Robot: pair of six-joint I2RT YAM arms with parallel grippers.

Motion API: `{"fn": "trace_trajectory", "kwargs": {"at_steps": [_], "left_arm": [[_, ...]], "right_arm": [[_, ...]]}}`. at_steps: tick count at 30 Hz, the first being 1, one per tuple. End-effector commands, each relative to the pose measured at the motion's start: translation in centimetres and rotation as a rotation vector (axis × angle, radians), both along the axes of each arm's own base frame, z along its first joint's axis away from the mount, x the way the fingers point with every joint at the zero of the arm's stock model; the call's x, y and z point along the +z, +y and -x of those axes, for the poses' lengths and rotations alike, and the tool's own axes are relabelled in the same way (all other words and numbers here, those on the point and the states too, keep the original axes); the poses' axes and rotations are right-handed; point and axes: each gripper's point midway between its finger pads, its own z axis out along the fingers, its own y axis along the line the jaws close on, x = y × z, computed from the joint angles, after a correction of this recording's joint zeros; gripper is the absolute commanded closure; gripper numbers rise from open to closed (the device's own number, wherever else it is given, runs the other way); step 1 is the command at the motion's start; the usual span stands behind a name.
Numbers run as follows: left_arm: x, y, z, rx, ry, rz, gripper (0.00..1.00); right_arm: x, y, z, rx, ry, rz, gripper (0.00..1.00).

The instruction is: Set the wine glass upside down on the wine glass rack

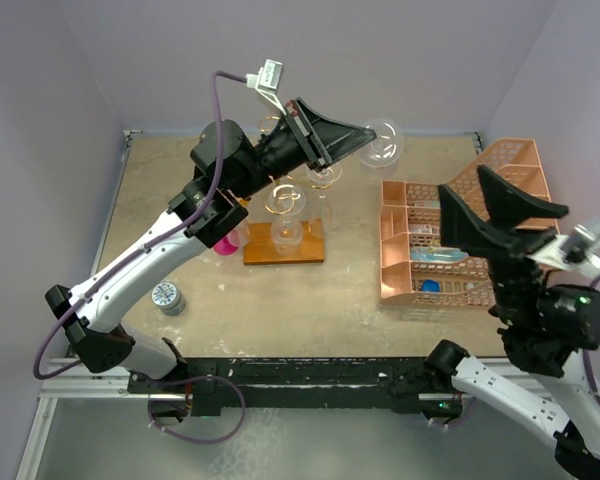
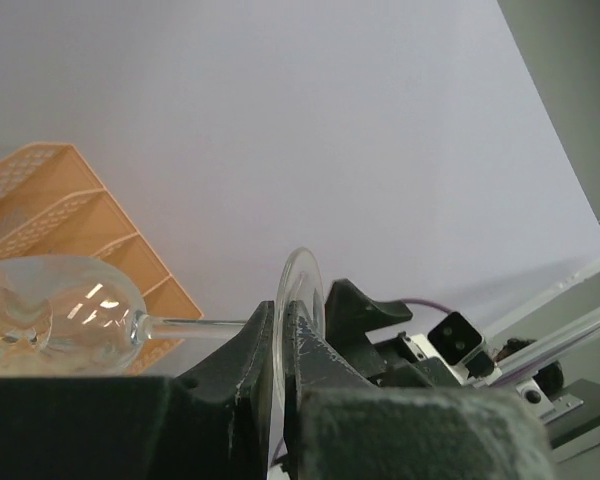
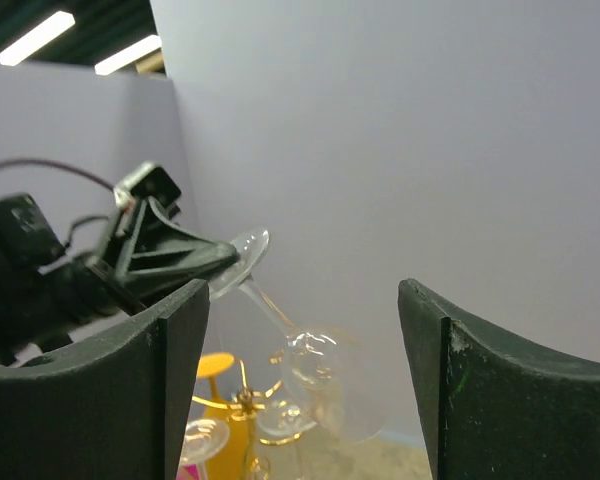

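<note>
Left wrist shows left hand (image 2: pixel 280 352) pinching the glass (image 2: pixel 62 312) by its foot; fragile, slippery, likely light. Right hand (image 3: pixel 302 330) spread, empty.

Overhead camera stares down on the whole surface (image 1: pixel 280 295) — wrist cameras sit close, angled upward; all three share the wine glass (image 1: pixel 385 142).

left arm (image 1: pixel 130 270), 8 o'clock: showing white links, black joints | right arm (image 1: pixel 500 385), 4 o'clock: matching | purple cable (image 1: pixel 216 100) running to white plug (image 1: pixel 268 74) | left end effector (image 1: pixel 360 135), right end effector (image 1: pixel 461 181): wearing matte black wedge fingers
</note>
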Motion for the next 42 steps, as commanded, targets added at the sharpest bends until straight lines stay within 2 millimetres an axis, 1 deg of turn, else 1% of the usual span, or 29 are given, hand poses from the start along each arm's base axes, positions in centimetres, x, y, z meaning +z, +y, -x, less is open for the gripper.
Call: {"fn": "trace_trajectory", "kwargs": {"at_steps": [1, 3, 5, 7, 9, 11, 14, 16, 19, 20, 22, 23, 28, 31, 34, 37, 42], "left_arm": [[5.9, 3.3, -1.1, 0.053, -0.162, 0.131, 1.00], [6.2, 4.5, -2.7, 0.055, -0.165, 0.158, 1.00], [6.2, 5.3, -4.1, 0.059, -0.166, 0.176, 1.00], [5.9, 5.4, -5.4, 0.064, -0.171, 0.165, 1.00], [6.6, 5.6, -5.7, 0.042, -0.211, 0.177, 1.00], [7.2, 6.0, -6.5, 0.020, -0.237, 0.182, 1.00], [6.7, 6.3, -9.1, 0.029, -0.212, 0.178, 1.00], [6.0, 6.8, -11.0, 0.055, -0.186, 0.171, 1.00], [4.4, 7.0, -13.2, 0.086, -0.130, 0.158, 1.00], [3.9, 7.2, -13.7, 0.097, -0.118, 0.166, 1.00], [3.0, 7.7, -14.6, 0.107, -0.088, 0.194, 1.00], [2.3, 7.9, -15.0, 0.106, -0.068, 0.200, 1.00], [0.4, 8.4, -16.6, 0.110, 0.011, 0.216, 1.00], [-1.8, 9.0, -18.1, 0.181, 0.092, 0.168, 1.00], [-3.9, 9.6, -19.1, 0.257, 0.148, 0.101, 1.00], [-5.4, 10.1, -19.2, 0.296, 0.189, 0.058, 1.00], [-7.0, 11.1, -19.1, 0.364, 0.216, -0.008, 1.00]], "right_arm": [[2.3, -2.0, 2.9, 0.063, -0.105, -0.149, 0.22], [2.1, -1.9, 3.1, 0.076, -0.100, -0.151, 0.22], [1.8, -1.4, 3.0, 0.094, -0.092, -0.138, 0.22], [1.5, -0.9, 3.0, 0.111, -0.089, -0.126, 0.22], [1.5, -0.6, 2.9, 0.128, -0.089, -0.138, 0.23], [2.0, -0.3, 3.1, 0.148, -0.100, -0.144, 0.24], [2.8, -0.2, 3.6, 0.176, -0.124, -0.163, 0.26], [2.7, 0.1, 3.5, 0.188, -0.122, -0.174, 0.26], [2.3, 0.4, 3.2, 0.201, -0.106, -0.186, 0.27], [2.3, 0.4, 3.2, 0.203, -0.102, -0.192, 0.27], [1.2, 1.1, 2.5, 0.210, -0.071, -0.184, 0.28], [1.0, 1.3, 2.3, 0.214, -0.062, -0.185, 0.29], [0.7, 1.8, 1.8, 0.223, -0.040, -0.189, 0.32], [0.6, 2.0, 1.6, 0.224, -0.029, -0.188, 0.33], [0.3, 2.3, 1.2, 0.223, -0.017, -0.185, 0.33], [0.0, 2.4, 1.0, 0.219, -0.006, -0.187, 0.33], [-0.4, 2.4, 0.7, 0.212, 0.006, -0.192, 0.33]]}}
